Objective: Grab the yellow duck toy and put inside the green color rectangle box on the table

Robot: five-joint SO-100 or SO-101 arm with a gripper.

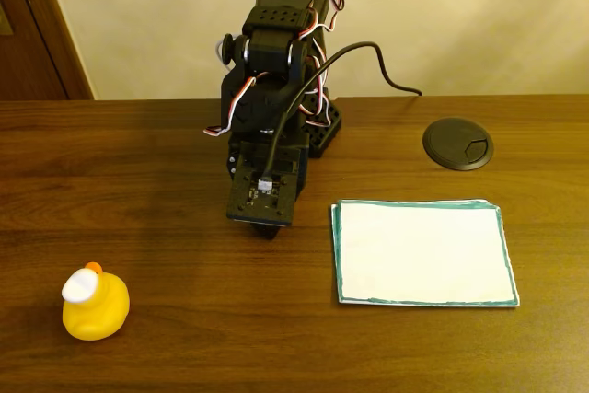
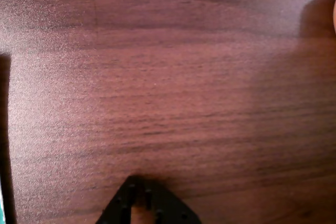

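In the fixed view, the yellow duck toy (image 1: 95,302) is seen on the table (image 1: 166,338) at lower left, well apart from the green color rectangle box (image 1: 422,252) at right. The folded arm's gripper (image 1: 267,225) is pointed down between them. In the wrist view, bare wood grain is shown beyond the gripper tip (image 2: 140,199); the fingers are shut.

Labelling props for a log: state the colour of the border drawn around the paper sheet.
Dark green, hand-drawn around the white green color rectangle box; clearest in the fixed view.

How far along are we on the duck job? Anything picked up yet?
Nothing looks done yet. In the fixed view the yellow duck toy sits on the table at lower left, untouched. The green color rectangle box lies empty at right. The tool hangs folded near the arm's base, holding nothing; it is shut. Reach, grasp, carry and placing all remain.
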